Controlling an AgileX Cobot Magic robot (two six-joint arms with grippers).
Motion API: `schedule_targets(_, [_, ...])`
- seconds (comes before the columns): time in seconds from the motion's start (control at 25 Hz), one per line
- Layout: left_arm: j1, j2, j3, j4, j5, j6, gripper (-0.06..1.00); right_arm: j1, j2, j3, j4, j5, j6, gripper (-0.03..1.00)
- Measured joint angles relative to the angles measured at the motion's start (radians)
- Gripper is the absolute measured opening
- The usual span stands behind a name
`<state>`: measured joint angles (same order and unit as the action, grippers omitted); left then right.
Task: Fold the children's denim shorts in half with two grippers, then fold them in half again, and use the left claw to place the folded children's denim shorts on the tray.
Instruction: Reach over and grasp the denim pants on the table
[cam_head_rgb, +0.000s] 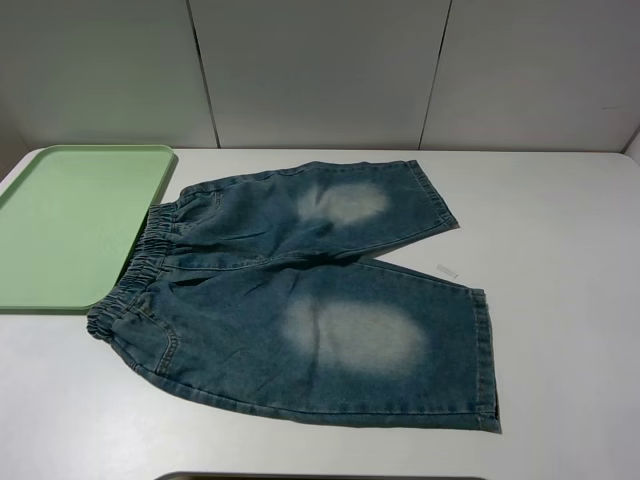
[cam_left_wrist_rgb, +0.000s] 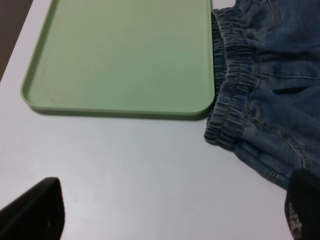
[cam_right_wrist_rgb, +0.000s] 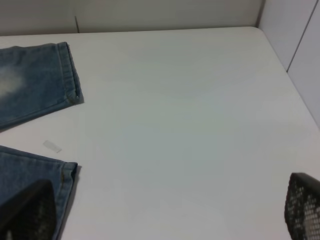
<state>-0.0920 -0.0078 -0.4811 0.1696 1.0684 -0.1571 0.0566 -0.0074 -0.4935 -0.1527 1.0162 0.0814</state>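
Children's denim shorts (cam_head_rgb: 300, 300) flat on tabletop (cam_head_rgb: 560, 250), likely soft and floppy, so pinch waistband (cam_head_rgb: 140, 270) and hem (cam_head_rgb: 485, 360) corners; left gripper (cam_left_wrist_rgb: 167, 210) and right gripper (cam_right_wrist_rgb: 167, 210) both spread.

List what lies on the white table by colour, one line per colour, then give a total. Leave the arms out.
Green: 1, the tray
Blue: 1, the denim shorts
Whitish: 1, a small scrap on the table between the two legs
Total: 3

Right hand (cam_right_wrist_rgb: 165, 215) hangs spread wide beside the denim shorts (cam_right_wrist_rgb: 30, 90).
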Motion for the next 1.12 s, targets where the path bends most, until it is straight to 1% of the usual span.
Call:
schedule_targets(1.04, [0.000,0.000,0.000,0.000,0.000,0.000,0.87,0.000,0.000,0.000,0.000,0.000,0.000,0.69])
schedule_targets(1.12, [-0.014,0.000,0.000,0.000,0.000,0.000,0.87,0.000,0.000,0.000,0.000,0.000,0.000,0.69])
